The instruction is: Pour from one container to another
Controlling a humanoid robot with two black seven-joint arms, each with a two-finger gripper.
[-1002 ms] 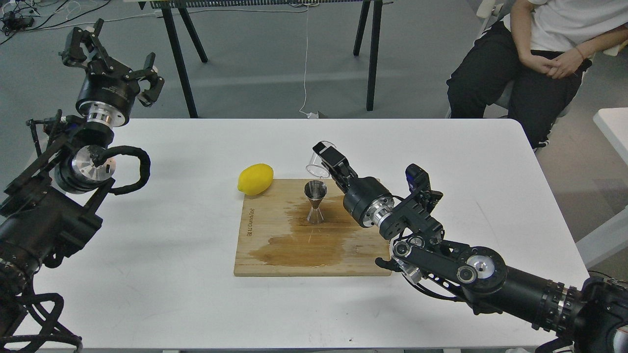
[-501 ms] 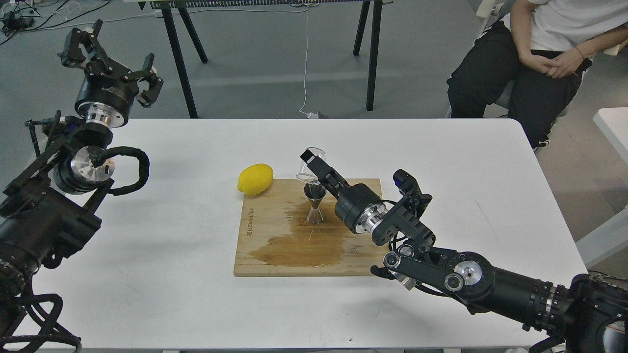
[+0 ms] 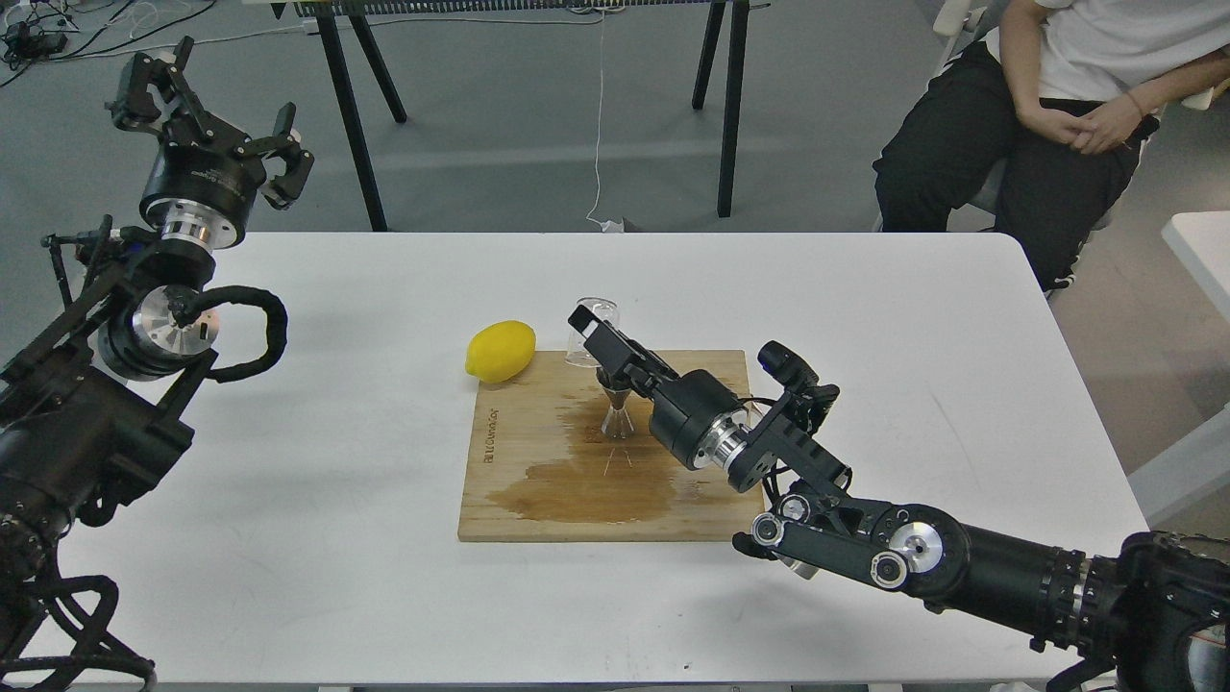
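Right gripper (image 3: 594,332) reaching in from the lower right over the wooden cutting board (image 3: 538,500), jaws clamped on the clear glass cup (image 3: 586,338). Cup held tipped far over, rim down and to the left, just above and slightly left of the steel jigger (image 3: 616,415). Jigger standing upright near the middle of the board, its top cone partly hidden behind the gripper's fingers; cannot tell whether glass and jigger touch. Large dark wet stain (image 3: 591,481) spread across the board around and in front of the jigger's foot. Yellow lemon (image 3: 500,351) lying on the white counter (image 3: 336,404), touching or just beside the board's far left corner. Left gripper (image 3: 207,120) raised high at the far left edge of the counter, well apart from the board, jaws apart and holding nothing. Seated person (image 3: 1057,106) in dark trousers and a white top beyond the counter's far right corner, hands clasped in the lap. Black legs of another table (image 3: 356,115) on the grey floor behind.
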